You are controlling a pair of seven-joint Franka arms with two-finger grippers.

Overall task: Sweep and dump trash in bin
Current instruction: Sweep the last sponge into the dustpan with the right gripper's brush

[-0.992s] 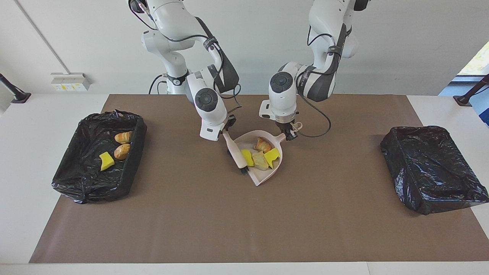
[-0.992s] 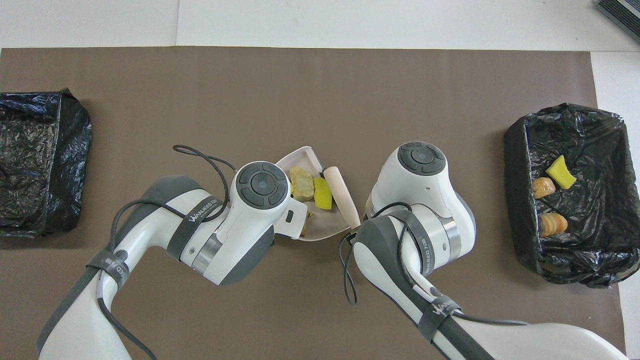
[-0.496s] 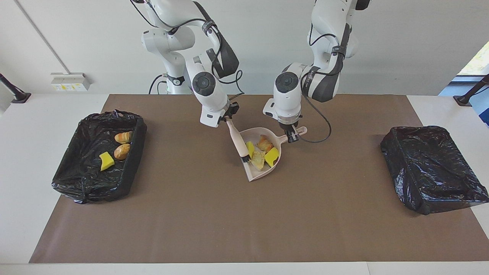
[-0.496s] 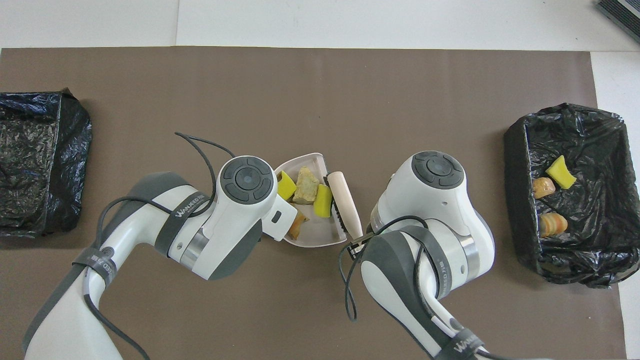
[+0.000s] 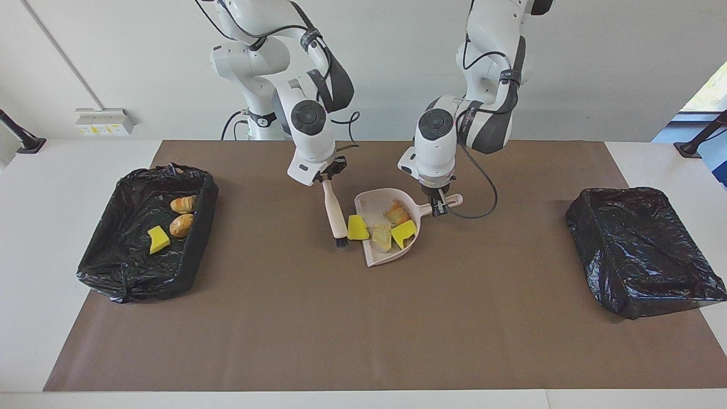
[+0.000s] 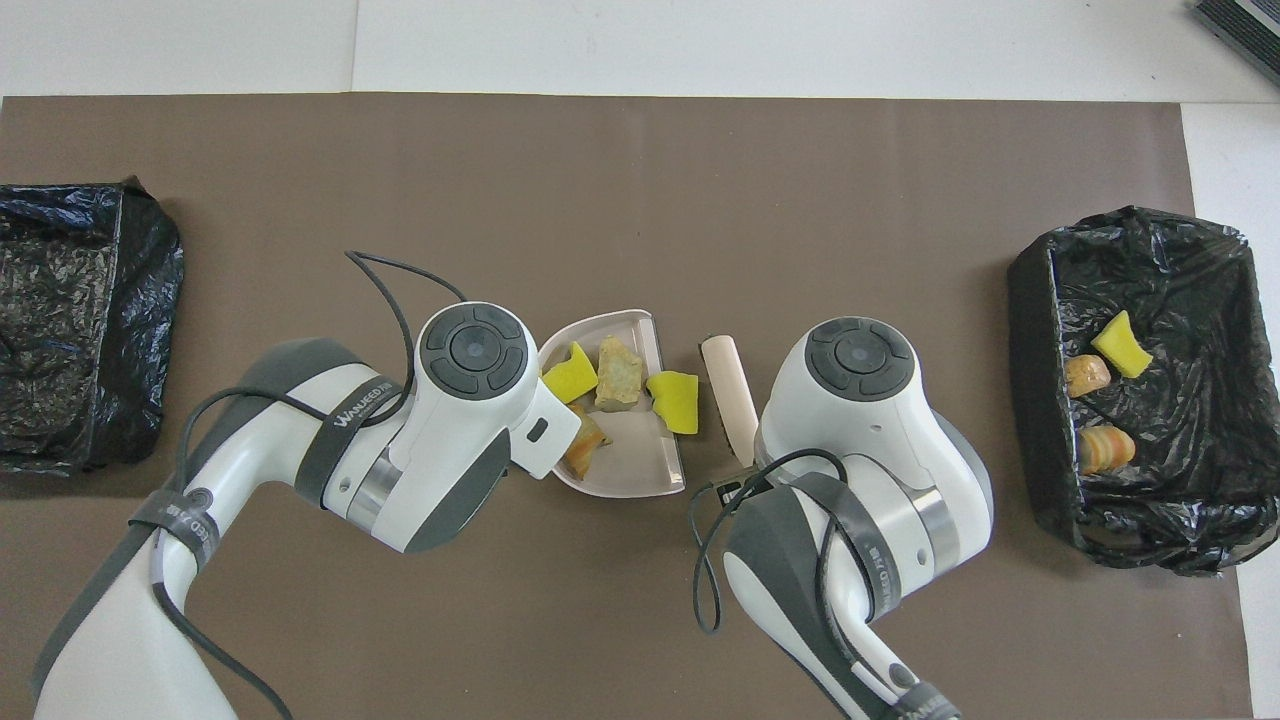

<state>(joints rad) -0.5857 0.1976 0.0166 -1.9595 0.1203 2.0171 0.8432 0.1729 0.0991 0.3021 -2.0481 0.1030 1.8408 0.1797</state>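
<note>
Trash (image 5: 388, 226) in dustpan (image 5: 386, 255), left claw (image 5: 440, 205) clamping its handle, right claw (image 5: 326, 177) gripping brush (image 5: 335, 215)

Both arms reach in from the top of the facing view and bend down toward the middle of the frame, wrists pointing nearly straight down. The right gripper (image 5: 328, 177) sits just left of centre, fingers clamped tight, its wrist tipped slightly toward the frame's centre. The left gripper (image 5: 438, 201) hangs just right of centre, a shade lower in the frame, fingers pinched closed, its black cable looping out to the right.
</note>
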